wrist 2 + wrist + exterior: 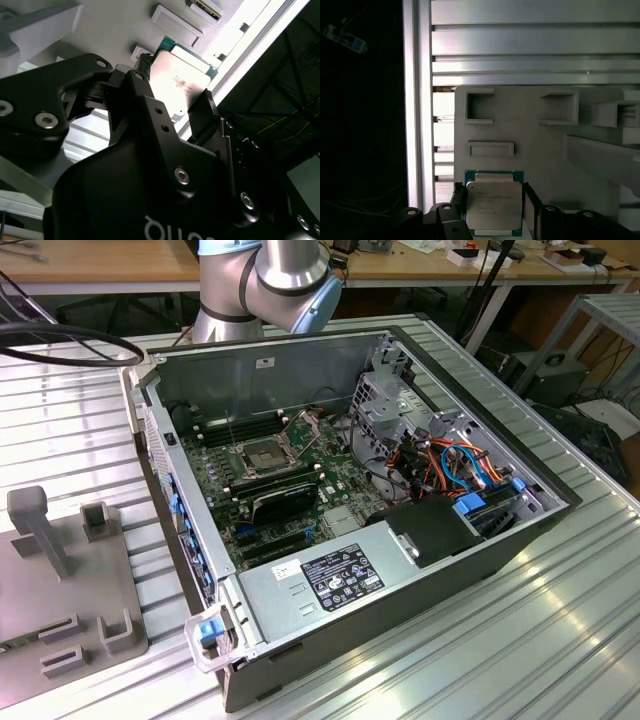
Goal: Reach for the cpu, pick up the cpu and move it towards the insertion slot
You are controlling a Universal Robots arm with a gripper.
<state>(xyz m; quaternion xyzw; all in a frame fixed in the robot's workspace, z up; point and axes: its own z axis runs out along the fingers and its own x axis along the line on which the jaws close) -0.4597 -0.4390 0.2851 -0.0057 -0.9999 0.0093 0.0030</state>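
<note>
First wrist view, nearest: black metal gripper point(493, 194) clamped on the cpu point(494, 205), fingers point(529, 210) pressed to two opposite edges. Same hold in the second wrist view, cpu point(181, 82) pinched in the gripper point(176, 79), top face bare. Not resting on the plate point(535, 150) behind but raised clear of it.

Probably very light, stiff and thin: a flat square with a matte silvery lid stepped above a green rim. Smooth metal, so apt to slip under a loose pinch. Underside contacts likely delicate, so best held by the edges as here, kept level, never by the faces.

Behind the chip: pale grey plate, matte, seemingly plastic, with shallow rectangular pockets point(479, 106) and raised blocks. Beyond that, ribbed aluminium table point(535, 40), shiny, in long grooved slats.

Exterior view: a like grey plate point(60, 580) near, at the exterior view's left, on the table point(560, 640). Further back, open steel case point(450, 570) holding a green board point(335, 475). Slot point(258, 455) on that board, toward the exterior view's left: square, silver-framed, dark in the middle, with a thin wire lever. Farthest, the arm point(270, 280), smooth grey with blue caps.
</note>
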